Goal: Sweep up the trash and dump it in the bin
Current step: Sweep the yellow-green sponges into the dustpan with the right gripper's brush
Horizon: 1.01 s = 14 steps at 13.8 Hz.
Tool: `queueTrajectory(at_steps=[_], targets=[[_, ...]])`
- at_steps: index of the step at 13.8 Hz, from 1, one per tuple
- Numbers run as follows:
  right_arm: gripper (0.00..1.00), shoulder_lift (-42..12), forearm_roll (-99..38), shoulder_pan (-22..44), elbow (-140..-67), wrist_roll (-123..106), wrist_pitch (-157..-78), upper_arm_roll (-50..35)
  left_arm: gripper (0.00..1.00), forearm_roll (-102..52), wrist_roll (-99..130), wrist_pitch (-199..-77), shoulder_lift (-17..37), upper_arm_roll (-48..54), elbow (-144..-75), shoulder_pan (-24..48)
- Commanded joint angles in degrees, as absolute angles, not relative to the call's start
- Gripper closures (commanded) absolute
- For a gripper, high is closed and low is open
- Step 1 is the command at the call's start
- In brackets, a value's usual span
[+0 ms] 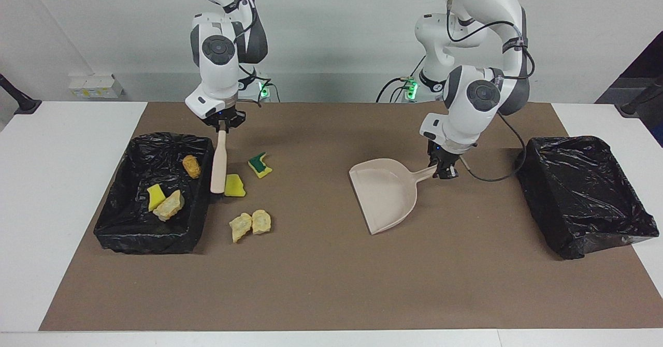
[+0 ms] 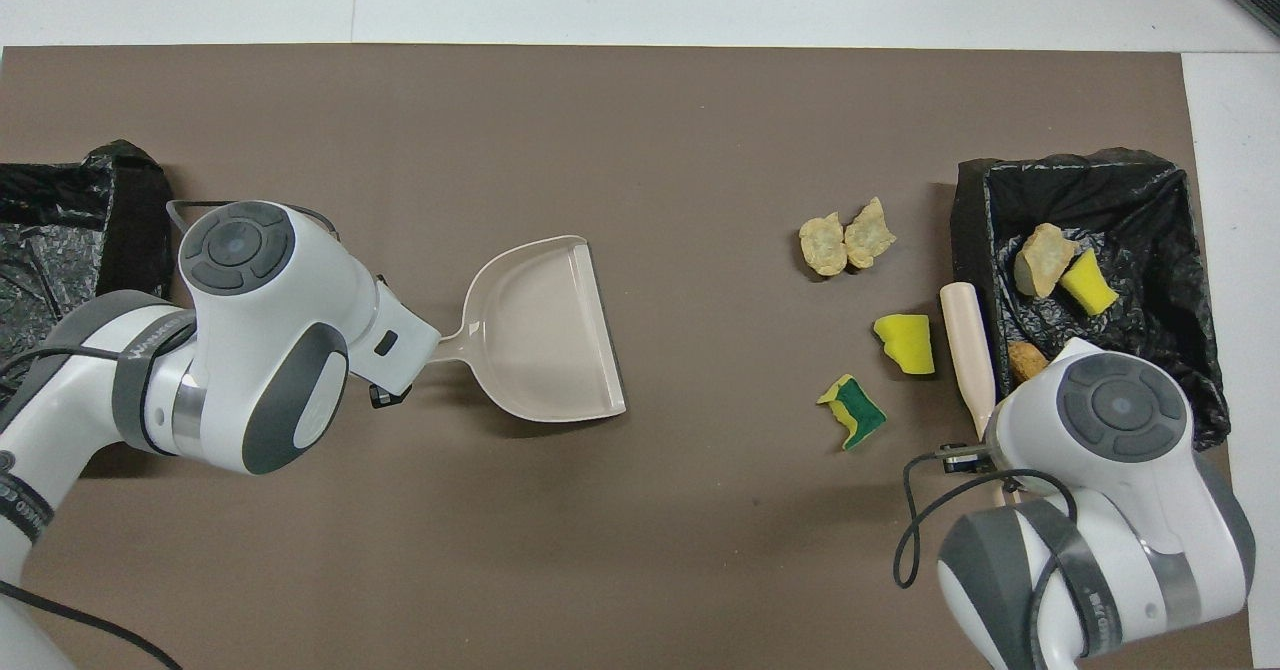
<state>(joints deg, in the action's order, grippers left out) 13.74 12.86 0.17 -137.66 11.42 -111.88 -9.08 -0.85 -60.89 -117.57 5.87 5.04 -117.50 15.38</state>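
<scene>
Beside the bin (image 1: pixel 135 235) at the right arm's end, four scraps (image 1: pixel 234 185) lay on the mat (image 1: pixel 331 285), three more inside. The right gripper (image 1: pixel 222 125) clasped the brush (image 1: pixel 218 163), hanging toward six o'clock beside them. The left gripper (image 1: pixel 444 171) gripped the dustpan (image 1: pixel 386 194) mid-table.

Brown mat (image 1: pixel 331 285) covers most of the white table (image 1: pixel 62 191). White power strip (image 1: pixel 93 85) sits against the wall near the right arm's end. Black bracket foot (image 1: pixel 20 103) rests on the table's corner beside it (a matching one (image 1: pixel 639 101) shows at the left arm's end).
</scene>
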Motion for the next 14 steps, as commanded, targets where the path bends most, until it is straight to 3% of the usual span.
queueTrajectory(at_steps=[1, 5, 8, 12, 14], targets=[[1.00, 14.50, 13.45, 0.78, -139.04, 11.95, -110.49, -10.11, 1.00, 1.49, -59.68, -119.44, 2.56, 4.22, -121.63, 16.70], [1.00, 12.92, 4.70, 9.90, -139.49, 17.92, -111.35, -10.11, 1.00, 2.37, -59.42, -120.23, 1.15, 4.13, -123.74, 18.45], [1.00, 9.16, -0.15, 13.97, -134.23, 22.22, -111.27, -10.20, 1.00, 3.69, -57.05, -122.68, 0.88, 4.22, -126.11, 19.68], [1.00, -0.77, -4.12, 19.32, -124.92, 31.44, -115.65, -10.37, 1.00, 3.78, -55.55, -122.96, -0.09, 4.22, -128.40, 22.49], [1.00, -2.28, -7.11, 21.18, -121.92, 34.10, -116.27, -10.37, 1.00, 4.04, -52.49, -122.87, -0.53, 4.22, -128.76, 24.51]])
